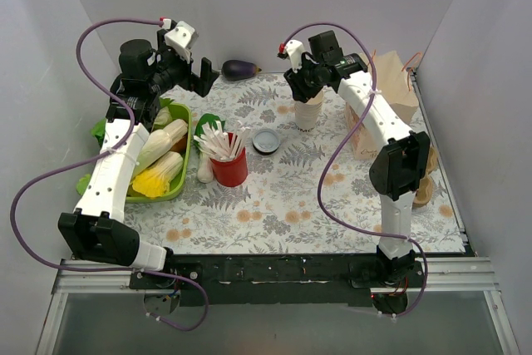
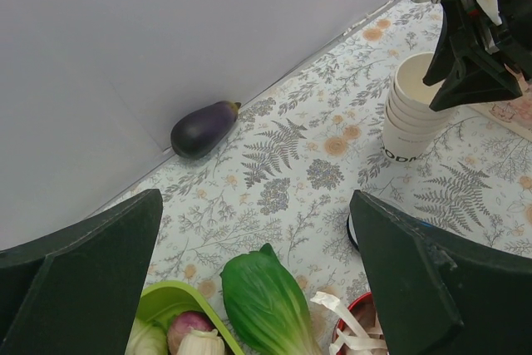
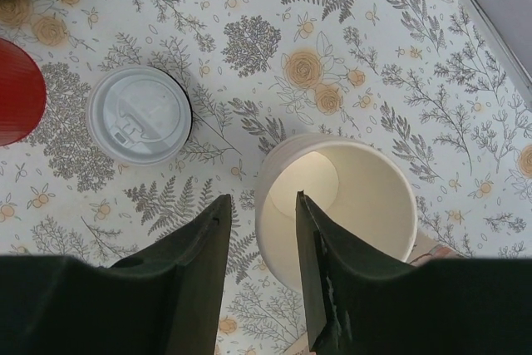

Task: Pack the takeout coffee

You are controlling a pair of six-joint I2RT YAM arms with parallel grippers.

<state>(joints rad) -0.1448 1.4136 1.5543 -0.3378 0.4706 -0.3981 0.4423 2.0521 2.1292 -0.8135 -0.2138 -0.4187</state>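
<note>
So far nothing packed. L to R, top view: left tool [image 1: 204, 79] hangs above the counter [image 1: 274, 205] at the back-left, over the far end of the green tray [image 1: 184, 179] of veg, jaws wide apart, nothing in them. Red cup [image 1: 231, 172] of white utensils sits just right of the tray. Loose white takeout lid sits mid-counter, untouched, no tool on it. Right tool [image 1: 302, 93] is down over the stack of lidless cups [image 1: 309, 114], about to grasp them. Brown paper bag [image 1: 397, 93] stands at the far right, well apart from the lid; prob. the pack target. Left to do, by my read: grasp the cups, carry them over, put them in the bag.

View diffs:
- Left wrist: shows the stack as several nested cups w/ print, and the eggplant [image 2: 204, 128] against the back wall; lid all but hidden behind its own finger.
- Top: only view w/ bag, tray and both arms; right tool tips hidden by the wrist.
- Right wrist: jaws stand a narrow gap apart, straddling the top cup's wall, one finger inside, one outside; no pinch visible. Coffee lid lies left of the stack; no cup body under it.
</note>
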